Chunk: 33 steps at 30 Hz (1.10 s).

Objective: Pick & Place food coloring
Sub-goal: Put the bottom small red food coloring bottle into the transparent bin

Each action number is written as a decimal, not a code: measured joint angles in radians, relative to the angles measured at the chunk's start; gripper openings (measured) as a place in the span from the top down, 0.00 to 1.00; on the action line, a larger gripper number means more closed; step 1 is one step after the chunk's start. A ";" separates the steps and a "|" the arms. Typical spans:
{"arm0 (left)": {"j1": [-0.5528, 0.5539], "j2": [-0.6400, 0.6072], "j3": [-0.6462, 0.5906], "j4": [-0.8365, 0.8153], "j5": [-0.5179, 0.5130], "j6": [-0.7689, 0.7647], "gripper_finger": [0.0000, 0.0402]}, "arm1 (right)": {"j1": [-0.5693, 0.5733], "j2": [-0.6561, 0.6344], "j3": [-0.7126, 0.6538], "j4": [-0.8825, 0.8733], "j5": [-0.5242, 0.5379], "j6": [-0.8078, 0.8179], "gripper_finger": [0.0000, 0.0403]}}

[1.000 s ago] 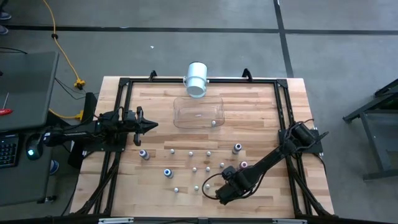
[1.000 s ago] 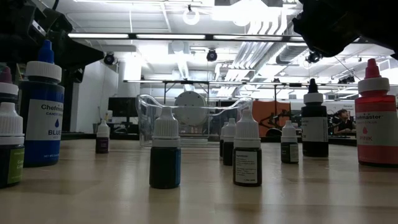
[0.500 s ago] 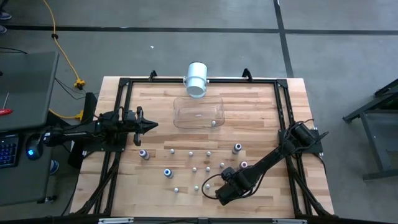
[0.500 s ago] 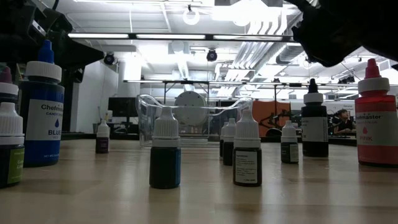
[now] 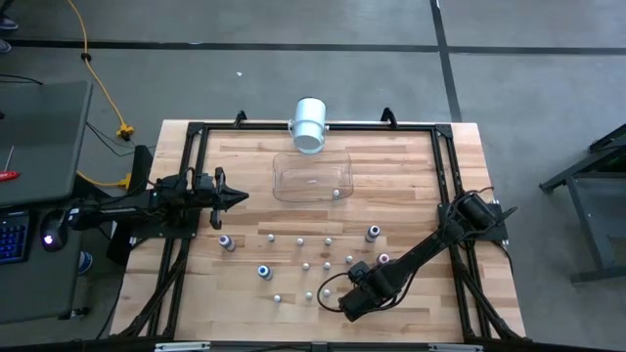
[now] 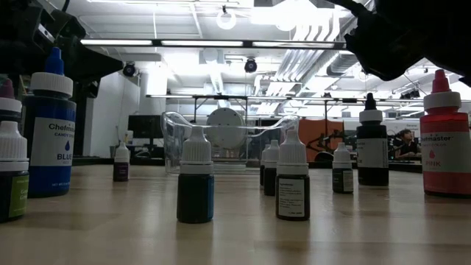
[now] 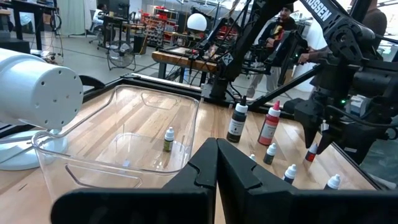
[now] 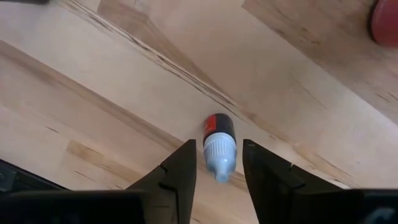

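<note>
Directly under the right gripper [image 8: 217, 163], a tiny bottle with a pale cap and a red-and-black body [image 8: 217, 140] stood on the pale wooden table [image 8: 298, 99], its cap between the two dark fingers [image 8: 177, 171]. The jaws stood apart on either side of the cap, not yet touching it, so nothing was held. In the high view this gripper [image 5: 349, 297] [image 5: 360, 268] hung at about five o'clock on the tabletop, beside a red-capped bottle.

To do this step well, I judged the gripper should centre on the cap, drop a little lower so the pads meet the body rather than the tapered tip, then close gently; an off-centre pinch could tip or squirt so small a bottle sideways.

Outward, roughly a dozen small bottles dotted the six o'clock half of the table, among them a blue one [image 5: 263, 271], a purple one [image 5: 226, 242] and a pink-topped one [image 5: 383, 259]; the exact count was hard to fix. One clear plastic tub [image 5: 313, 177] sat toward twelve o'clock with one small bottle [image 7: 168, 139] inside, and one white cylinder [image 5: 309, 124] stood beyond it.

The left gripper [image 5: 235, 197] waited at nine o'clock, clenched on nothing.
</note>
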 joint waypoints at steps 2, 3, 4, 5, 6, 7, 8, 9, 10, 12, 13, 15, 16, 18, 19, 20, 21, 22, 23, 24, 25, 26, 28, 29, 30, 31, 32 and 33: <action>0.000 0.000 0.000 0.000 0.000 0.000 1.00 | 0.000 0.000 0.000 -0.001 -0.001 -0.001 0.73; 0.000 0.000 0.000 0.000 0.000 0.000 1.00 | 0.000 0.000 0.000 -0.001 -0.002 -0.001 0.74; 0.000 0.000 0.000 0.000 0.000 0.000 1.00 | 0.000 0.000 0.000 -0.001 -0.002 -0.001 0.76; 0.000 0.000 0.000 0.000 0.000 0.000 1.00 | 0.000 0.000 0.001 -0.002 -0.002 -0.001 0.77; 0.000 0.000 0.000 0.000 0.000 0.000 1.00 | 0.000 0.000 0.002 -0.002 -0.002 -0.001 0.79; 0.000 0.000 0.000 0.000 0.000 0.000 1.00 | 0.000 0.000 0.002 -0.002 -0.002 -0.002 0.80; 0.000 0.000 0.000 0.000 0.000 0.000 1.00 | 0.000 0.000 0.002 -0.002 -0.002 -0.006 0.82; 0.000 0.000 0.000 0.000 0.000 0.000 1.00 | 0.000 0.000 0.002 -0.002 -0.002 -0.009 0.83; 0.000 0.000 0.000 0.000 0.000 0.000 1.00 | 0.000 0.000 0.002 -0.002 -0.002 -0.009 0.84; 0.000 0.000 0.000 0.000 0.000 0.000 1.00 | 0.000 -0.001 0.003 -0.002 -0.002 -0.009 0.86; 0.000 0.000 0.000 0.000 0.000 0.000 1.00 | 0.000 -0.001 0.003 -0.002 -0.002 -0.009 0.86; 0.000 0.000 0.000 0.000 0.000 0.000 1.00 | 0.000 -0.003 0.003 -0.002 -0.002 -0.009 0.86; 0.000 0.000 0.000 0.000 0.000 0.000 1.00 | 0.000 -0.003 0.003 -0.002 -0.002 -0.009 0.85; 0.000 0.000 0.000 0.000 0.000 0.000 1.00 | 0.000 -0.006 0.003 -0.002 -0.004 -0.013 0.85; 0.000 0.000 0.000 0.000 0.000 0.000 1.00 | 0.000 -0.008 0.003 -0.002 -0.005 -0.016 0.85; 0.000 0.000 0.000 0.000 0.000 0.000 1.00 | -0.001 -0.009 0.009 -0.007 -0.006 -0.017 0.85; 0.000 0.000 0.000 0.000 0.000 0.000 1.00 | -0.001 -0.009 0.018 -0.016 -0.006 -0.022 0.86; 0.000 0.000 0.000 0.000 0.000 0.000 1.00 | -0.001 -0.009 0.028 -0.025 -0.005 -0.028 0.86; 0.000 0.000 0.000 0.000 0.000 0.000 1.00 | -0.003 -0.011 0.039 -0.037 -0.002 -0.036 0.87; 0.000 0.000 0.000 0.000 0.000 0.000 1.00 | -0.005 -0.016 0.051 -0.050 -0.001 -0.039 0.87; 0.000 0.000 0.000 0.000 0.000 0.000 1.00 | -0.008 -0.022 0.061 -0.063 -0.001 -0.042 0.87; 0.000 0.000 0.000 0.000 0.000 0.000 1.00 | -0.011 -0.029 0.073 -0.075 -0.001 -0.047 0.87; 0.000 0.000 0.000 0.000 0.000 0.000 1.00 | -0.019 -0.040 0.104 -0.109 0.014 -0.063 0.86; 0.000 0.000 0.000 0.000 0.000 0.000 1.00 | -0.023 -0.042 0.128 -0.137 0.023 -0.072 0.86; 0.000 0.000 0.000 0.000 0.000 0.000 1.00 | -0.027 -0.043 0.156 -0.170 0.035 -0.085 0.86; 0.000 0.000 0.000 0.000 0.000 0.000 1.00 | -0.032 -0.043 0.184 -0.204 0.046 -0.099 0.86; 0.000 0.000 0.000 0.000 0.000 0.000 1.00 | -0.037 -0.043 0.216 -0.236 0.059 -0.115 0.87; 0.000 0.000 0.000 0.000 0.000 0.000 1.00 | -0.044 -0.044 0.245 -0.264 0.073 -0.131 0.87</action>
